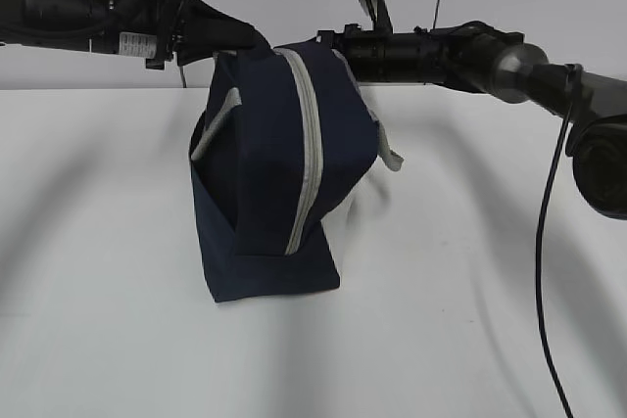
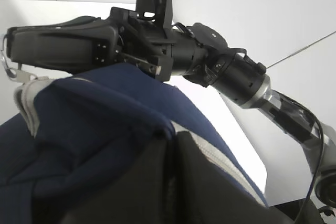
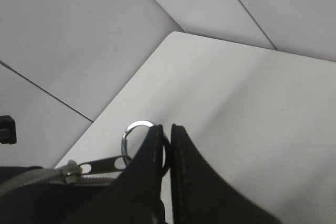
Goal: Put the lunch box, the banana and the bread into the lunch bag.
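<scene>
Lunch bag zipped, packing apparently finishing

Right claw (image 3: 165,182) is pinching the ring pull (image 3: 137,136) just ahead; left claw (image 2: 170,182) is clenching lunch bag (image 1: 269,178) fabric; no food showing on the table (image 1: 98,242).

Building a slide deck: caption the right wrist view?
Right gripper shut on the metal ring pull of the navy-blue fabric lunch bag's grey zipper, above the white table.

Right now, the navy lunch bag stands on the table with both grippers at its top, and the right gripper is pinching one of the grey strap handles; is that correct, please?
Not quite. The right gripper is shut on the zipper's ring pull, not a strap handle; the right wrist view shows the ring between its fingers. The rest holds: the lunch bag stands on the table with both grippers at its top.
</scene>
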